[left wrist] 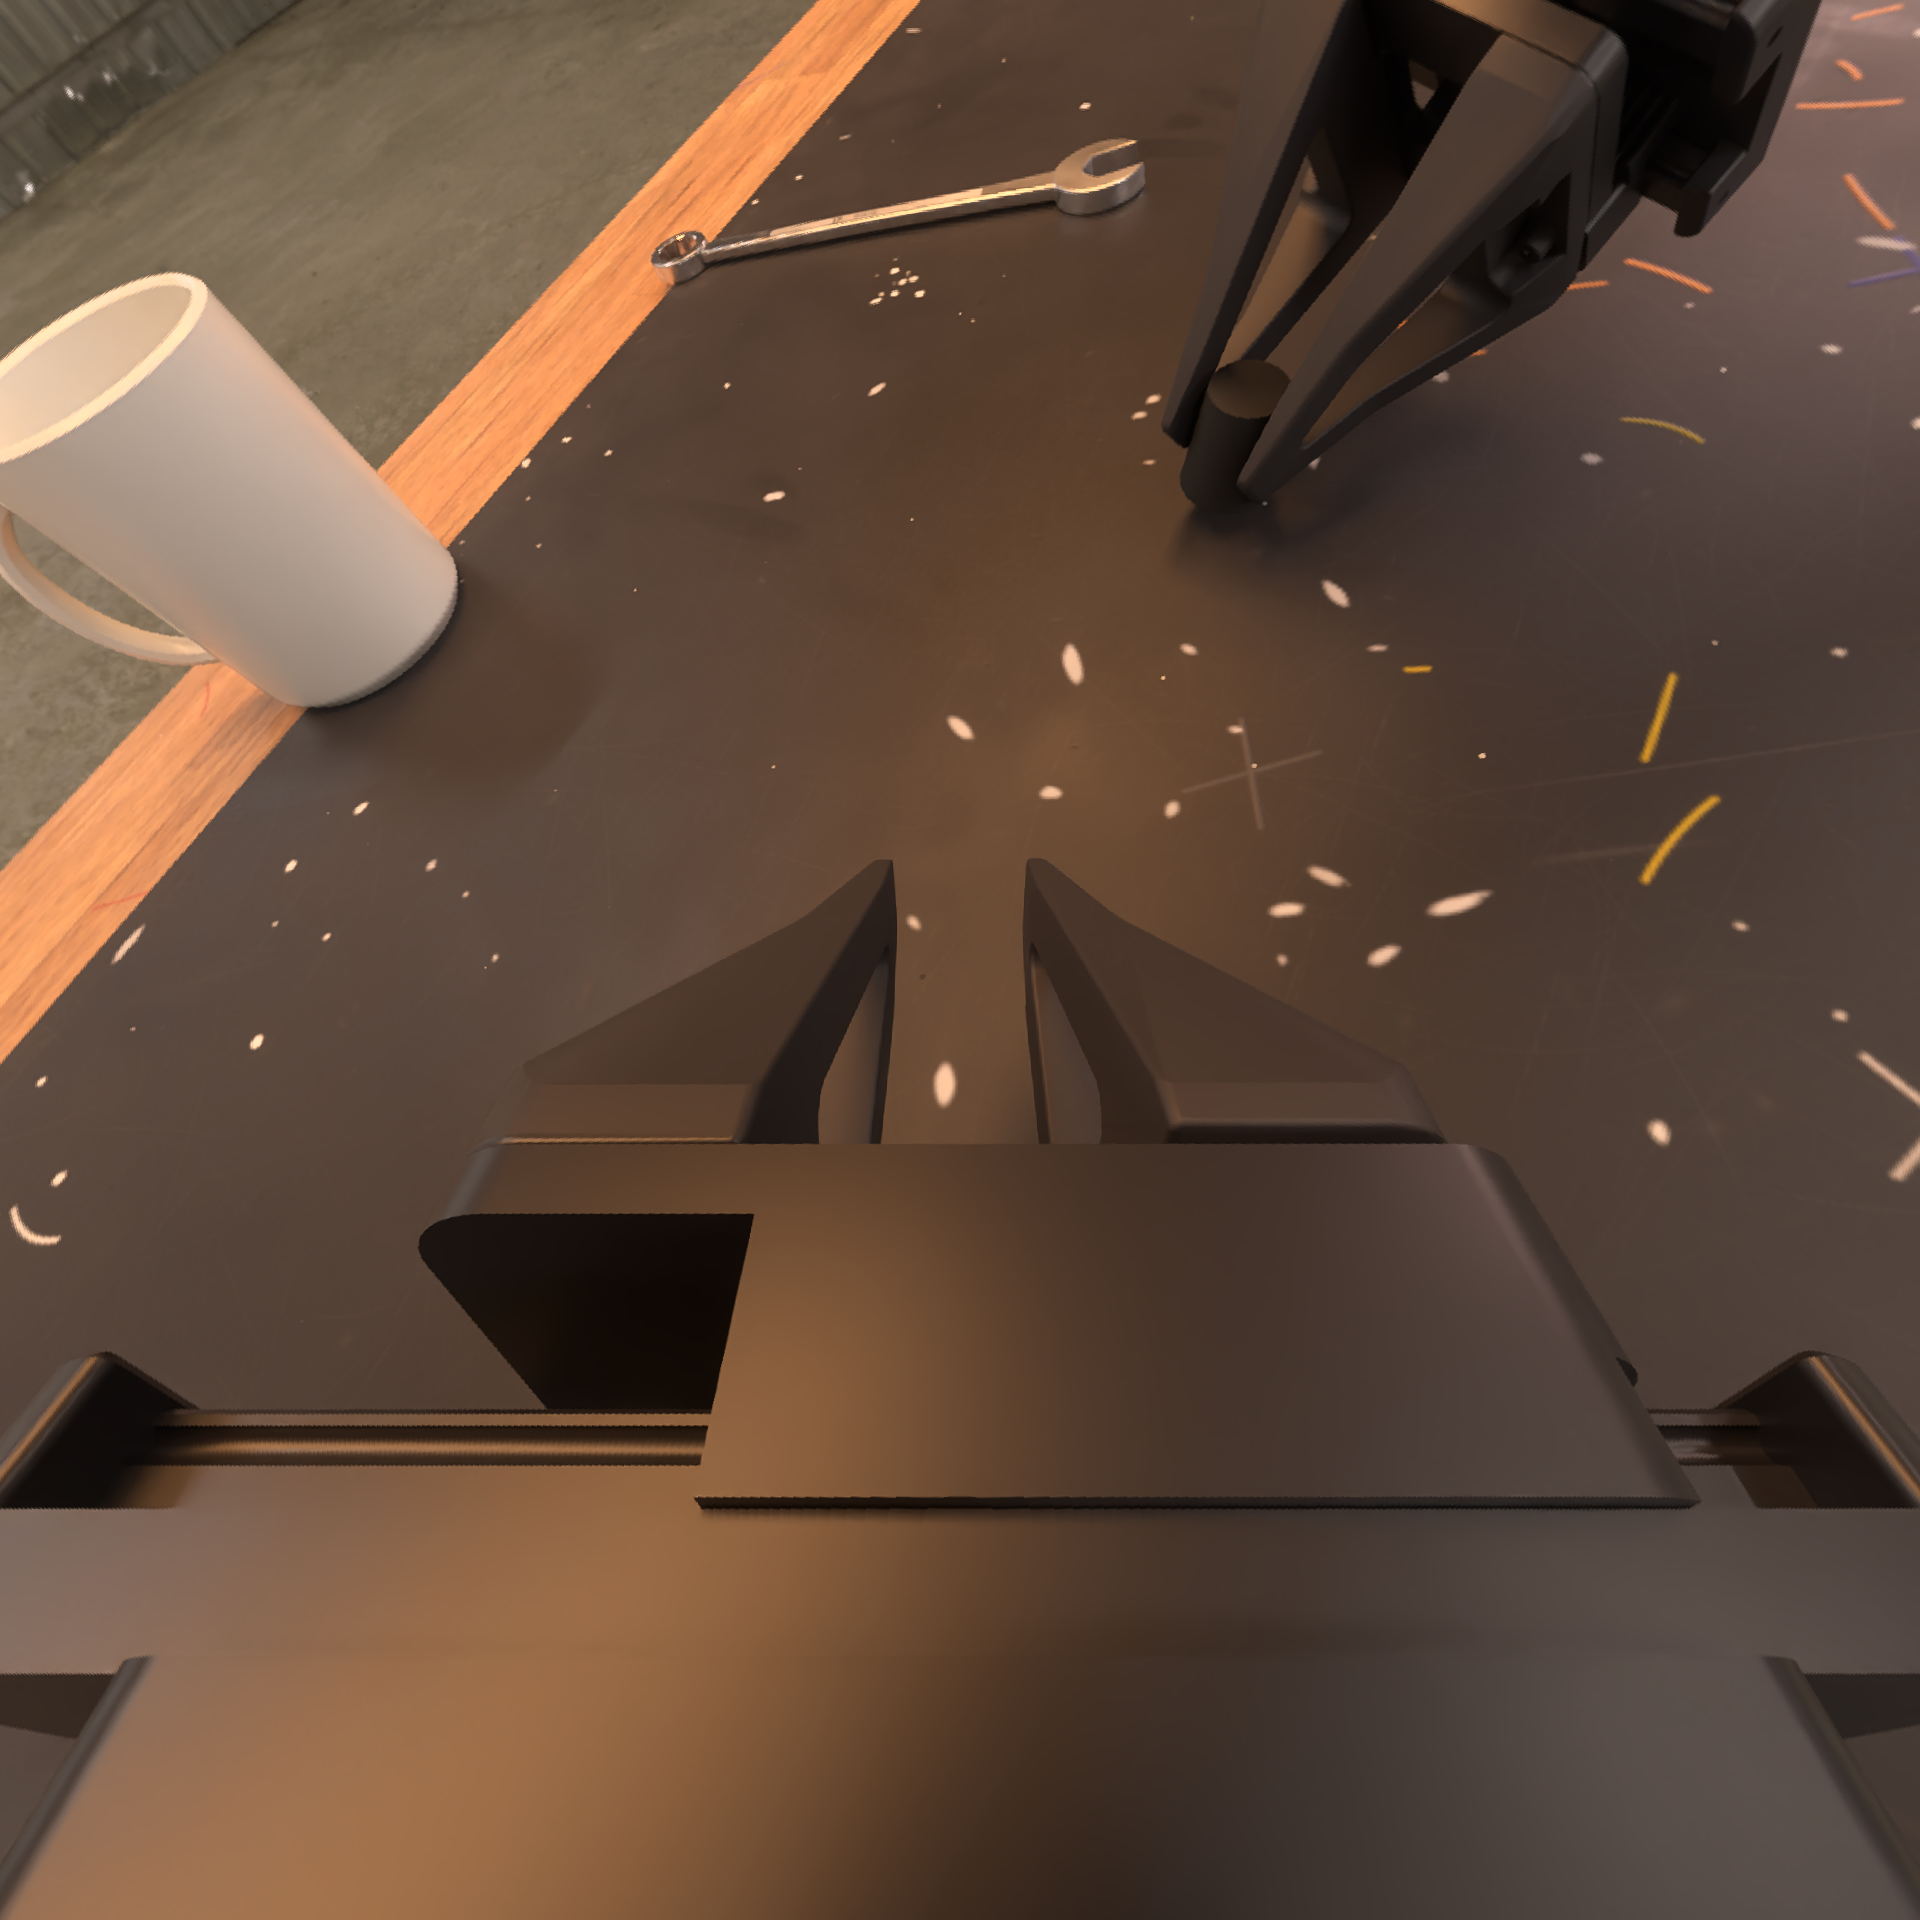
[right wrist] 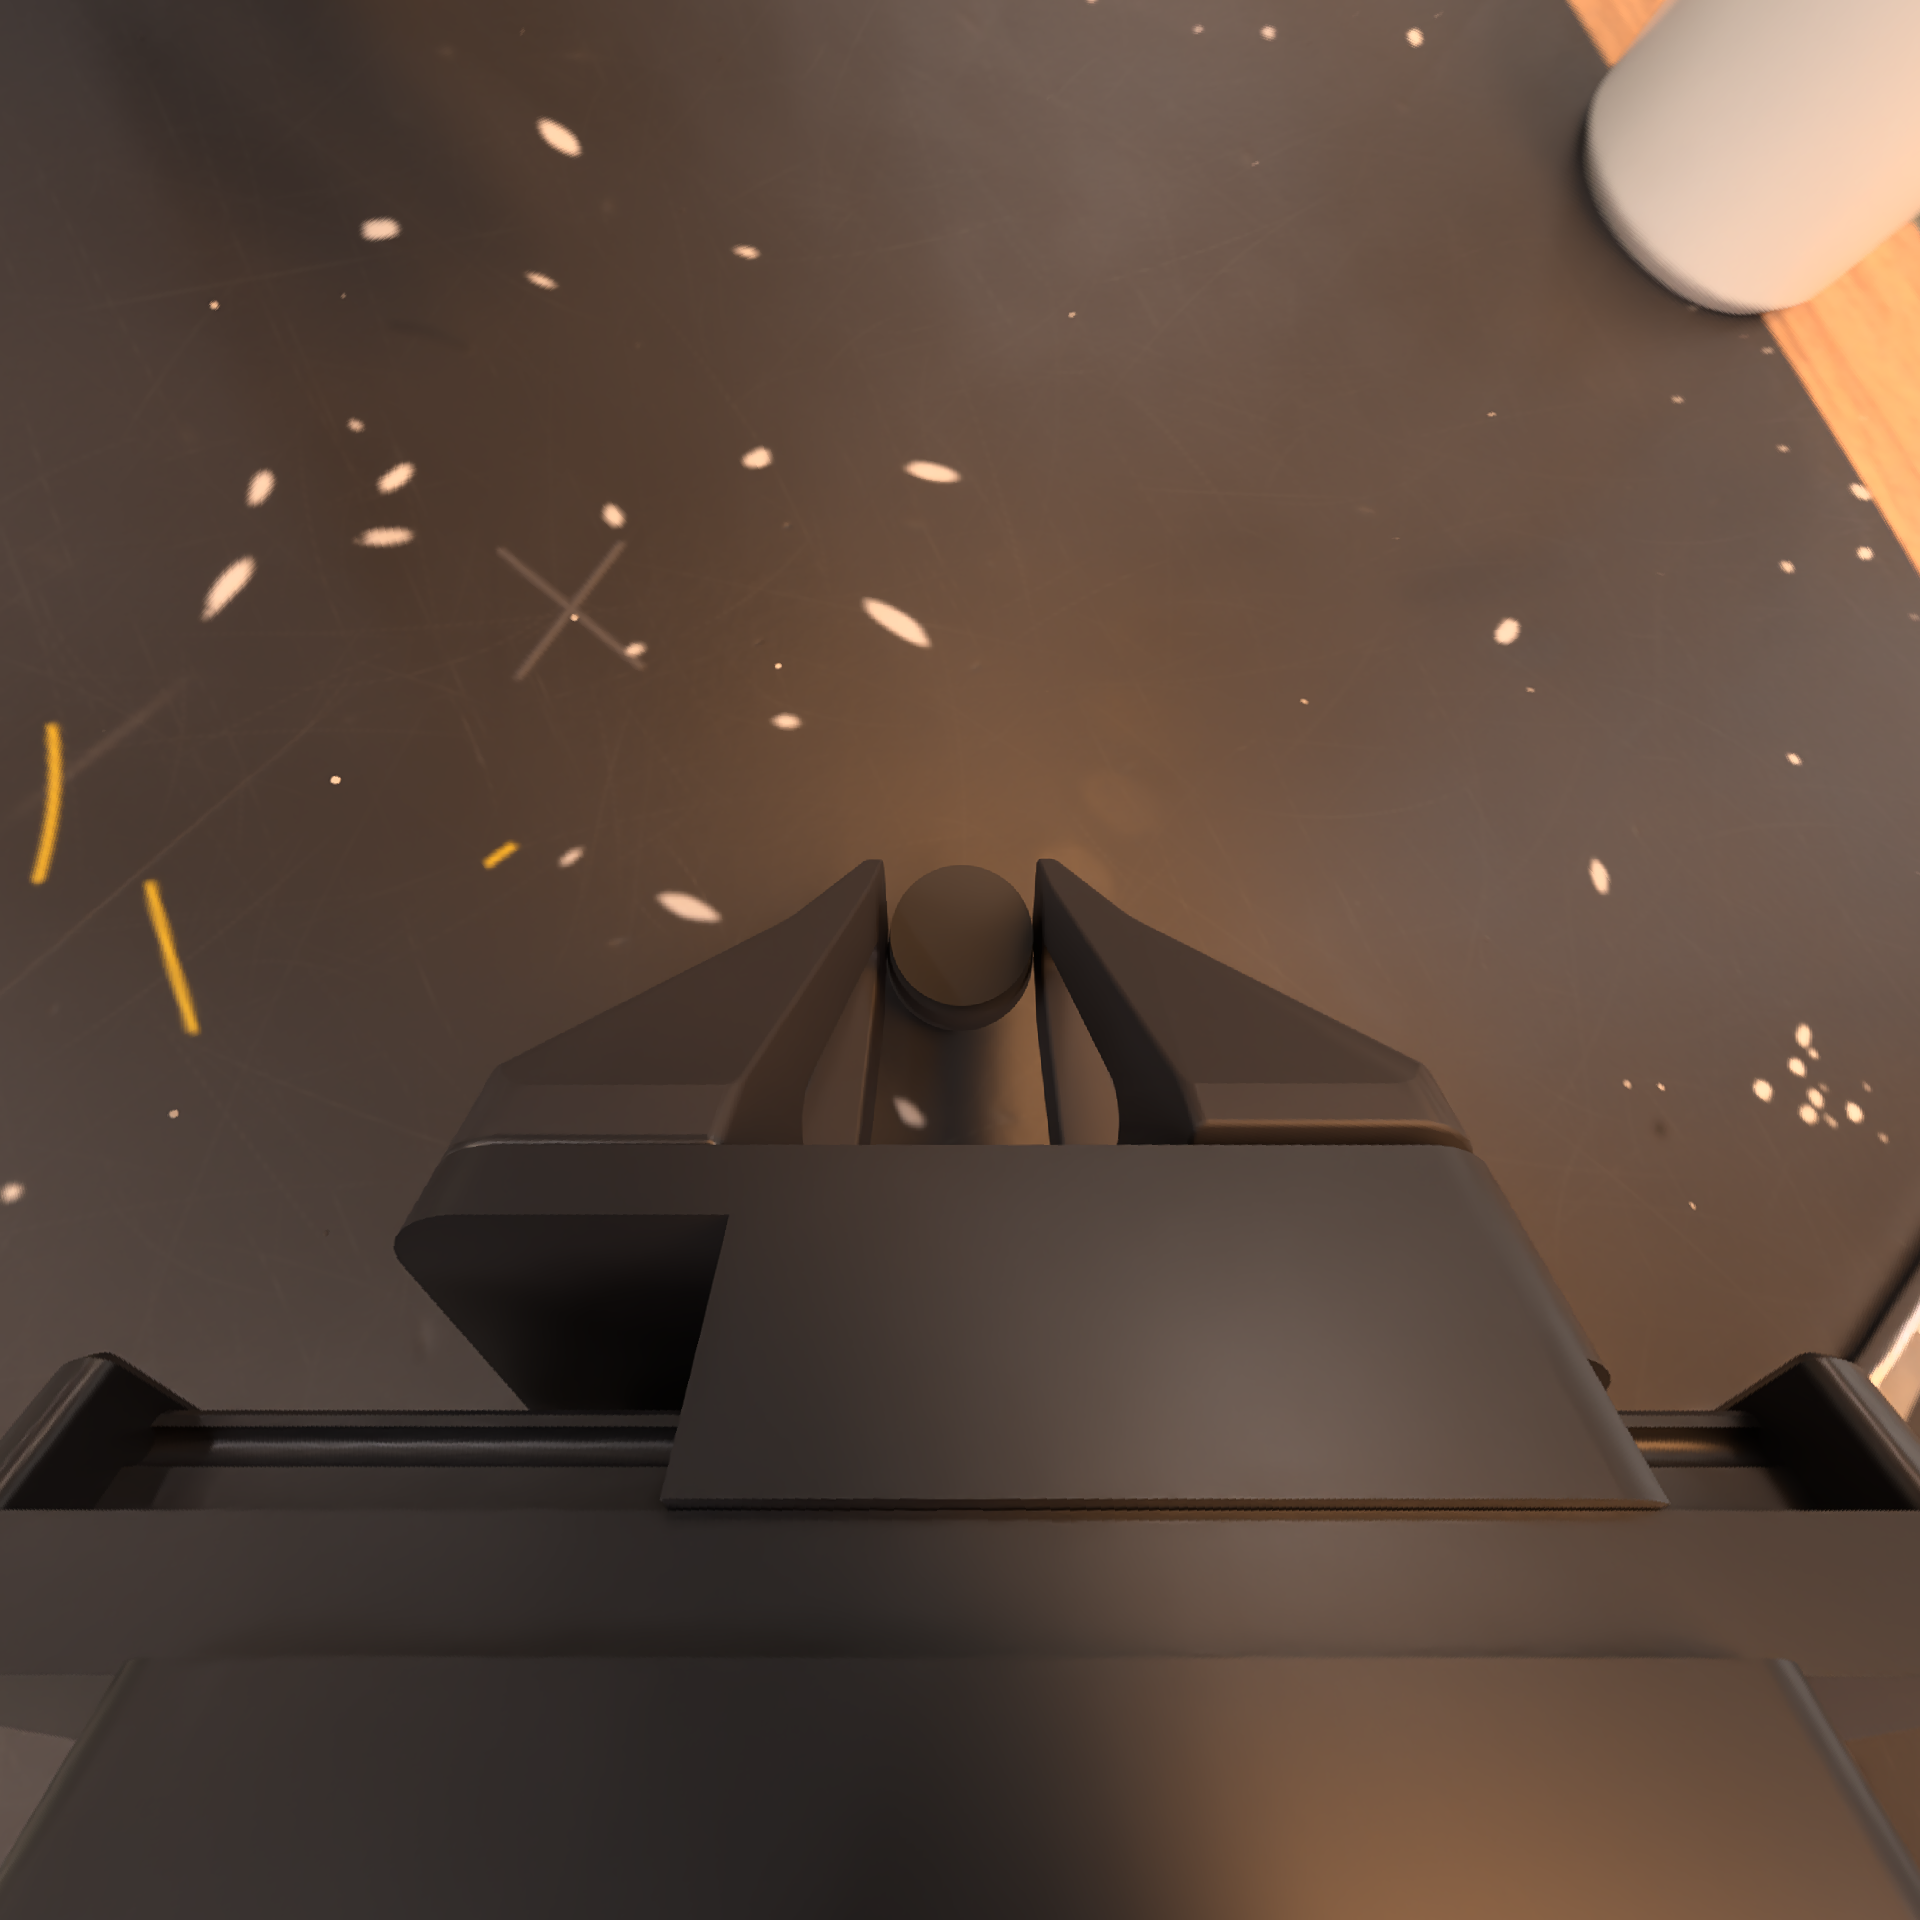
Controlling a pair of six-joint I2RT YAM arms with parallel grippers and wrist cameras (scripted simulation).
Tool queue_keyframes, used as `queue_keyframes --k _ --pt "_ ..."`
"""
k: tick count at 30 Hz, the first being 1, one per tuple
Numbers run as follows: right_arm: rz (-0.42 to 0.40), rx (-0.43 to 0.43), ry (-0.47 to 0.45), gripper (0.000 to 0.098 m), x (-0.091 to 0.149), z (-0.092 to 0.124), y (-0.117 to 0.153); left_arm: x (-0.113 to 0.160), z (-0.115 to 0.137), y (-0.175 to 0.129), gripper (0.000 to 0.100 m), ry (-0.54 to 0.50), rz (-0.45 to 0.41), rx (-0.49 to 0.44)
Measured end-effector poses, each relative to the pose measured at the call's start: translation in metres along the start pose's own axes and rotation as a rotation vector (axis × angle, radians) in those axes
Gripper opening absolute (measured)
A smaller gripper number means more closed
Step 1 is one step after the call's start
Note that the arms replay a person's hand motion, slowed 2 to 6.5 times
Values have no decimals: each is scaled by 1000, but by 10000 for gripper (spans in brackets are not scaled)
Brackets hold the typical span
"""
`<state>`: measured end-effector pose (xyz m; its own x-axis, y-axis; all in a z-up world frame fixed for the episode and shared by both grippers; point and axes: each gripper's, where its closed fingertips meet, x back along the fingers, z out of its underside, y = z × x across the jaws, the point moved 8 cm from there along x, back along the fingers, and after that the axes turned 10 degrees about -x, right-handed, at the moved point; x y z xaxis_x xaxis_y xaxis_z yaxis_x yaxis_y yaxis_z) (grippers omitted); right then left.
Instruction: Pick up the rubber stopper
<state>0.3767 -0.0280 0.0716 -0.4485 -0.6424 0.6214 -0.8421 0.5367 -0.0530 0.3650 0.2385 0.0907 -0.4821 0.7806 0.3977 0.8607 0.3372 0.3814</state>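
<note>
The rubber stopper (left wrist: 1247, 393) is a small dark cylinder, upright on the black mat (left wrist: 727, 623) at the upper right of the left wrist view. My right gripper (left wrist: 1221, 462) reaches down from above and is shut on it, one finger on each side. In the right wrist view the stopper's round top (right wrist: 961, 940) sits between the fingertips of the right gripper (right wrist: 961, 873). I cannot tell whether its base touches the mat. My left gripper (left wrist: 959, 868) is empty and low over the mat, well short of the stopper, with its fingers a narrow gap apart.
A white mug (left wrist: 229, 488) stands at the mat's left edge on the wooden table border (left wrist: 582, 343); it also shows in the right wrist view (right wrist: 1756, 156). A steel wrench (left wrist: 904, 213) lies beyond, left of the right gripper. Concrete floor lies past the table edge.
</note>
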Motion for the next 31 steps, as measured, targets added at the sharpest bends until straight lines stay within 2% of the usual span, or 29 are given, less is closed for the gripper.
queue_keyframes --k 6,11,17,22,26,31 --pt "84 -38 -71 238 17 -2 -7 3 -8 8 200 14 -3 37" --pt "137 -80 -161 238 36 -6 -12 6 -41 23 200 -17 19 52" --pt "159 -103 -248 238 57 -12 -8 0 -101 41 211 -68 180 135" --pt "205 -88 -292 238 70 -17 -2 -22 -143 45 228 -67 290 162" --pt "233 -72 -326 238 79 -22 5 -49 -157 41 246 8 370 187" --pt "271 -41 -361 238 87 -25 12 -79 -164 29 255 85 494 245"
